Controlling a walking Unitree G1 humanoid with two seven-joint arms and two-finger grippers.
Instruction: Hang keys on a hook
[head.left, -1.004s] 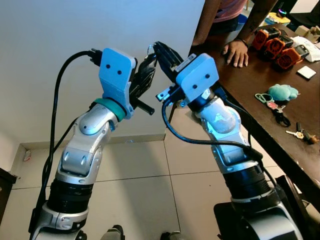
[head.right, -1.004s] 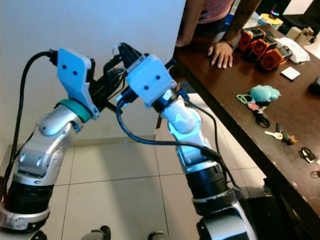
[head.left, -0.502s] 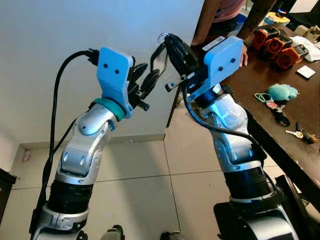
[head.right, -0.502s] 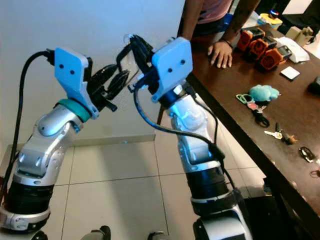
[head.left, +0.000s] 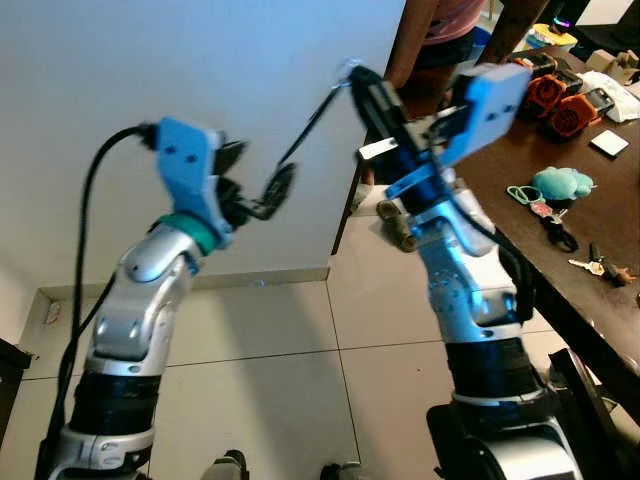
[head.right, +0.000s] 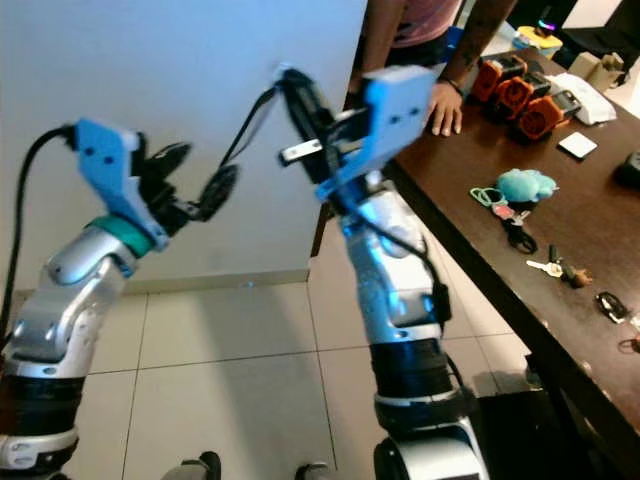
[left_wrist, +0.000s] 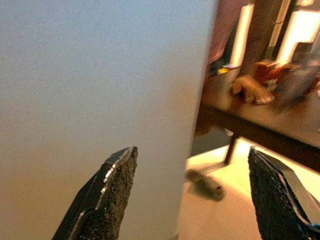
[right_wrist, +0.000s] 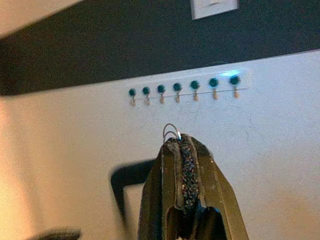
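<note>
— Up by the white wall (head.left: 150, 60), what has changed?
— Head view first: the two arms were meeting half a second ago; now they are apart. The right pincer (head.left: 352, 72) has risen toward the wall, clamped on a key ring (head.left: 347, 65) at its tips, with a dark strap (head.left: 305, 125) trailing down from it. The left pincer (head.left: 270, 192) has drawn back to the left, away from the right one.
— And the left wrist view?
— Its fingers (left_wrist: 107, 192) stand wide apart with nothing between them, facing the wall; a person's hand (left_wrist: 249, 90) rests on the counter (left_wrist: 280, 117) beyond.
— The right wrist view?
— Fingers pressed together on the ring's wire loop (right_wrist: 171, 131), pointing at a rack of hooks (right_wrist: 185, 89) on the wall, well apart from it.
— Meaning?
— I judge the handover done; the right arm alone must close in and catch the loop on a hook.
</note>
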